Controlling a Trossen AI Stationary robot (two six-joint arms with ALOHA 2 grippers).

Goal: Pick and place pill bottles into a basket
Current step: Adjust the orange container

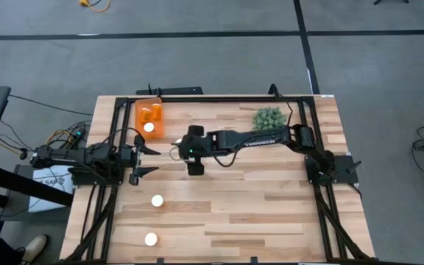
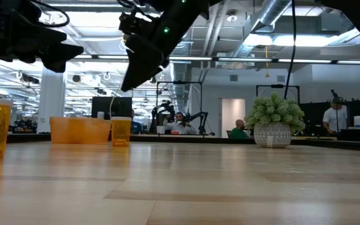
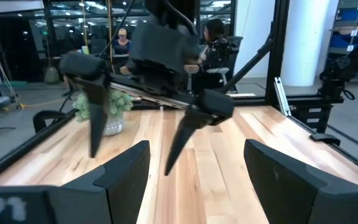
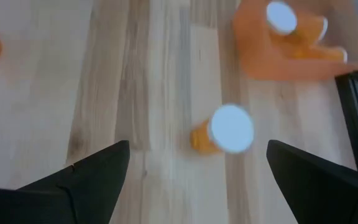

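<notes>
Right gripper [image 1: 177,152] is hovering above the tabletop [image 1: 271,213] near its middle-left, fingers spread wide and holding nothing; in the right wrist view an upright pill bottle [image 4: 225,132] with a white cap is sitting just ahead of and between the spread fingers, with the orange basket [image 4: 284,56] a little beyond it. From above, that bottle is hidden under the gripper, I think. Basket [image 1: 149,119] is resting at the far left of the tabletop and is already holding bottles: at least one white cap [image 1: 149,127] showing, orange bodies beside it. Two more pill bottles are standing loose on the near left, one [image 1: 157,200] farther in, one [image 1: 151,239] close to the near edge. Left gripper [image 1: 145,160] is waiting at the left side, partly open and empty, its tips close to the right gripper. Green spiky plant [image 1: 268,118] is sitting at the far right, clear of the work. Risks as I judge them: the bottle is small and upright, so an off-centre descent could have one finger clip the cap and tip it, sending it rolling. The two grippers are near each other, so a sideways move could bring them into contact.
</notes>
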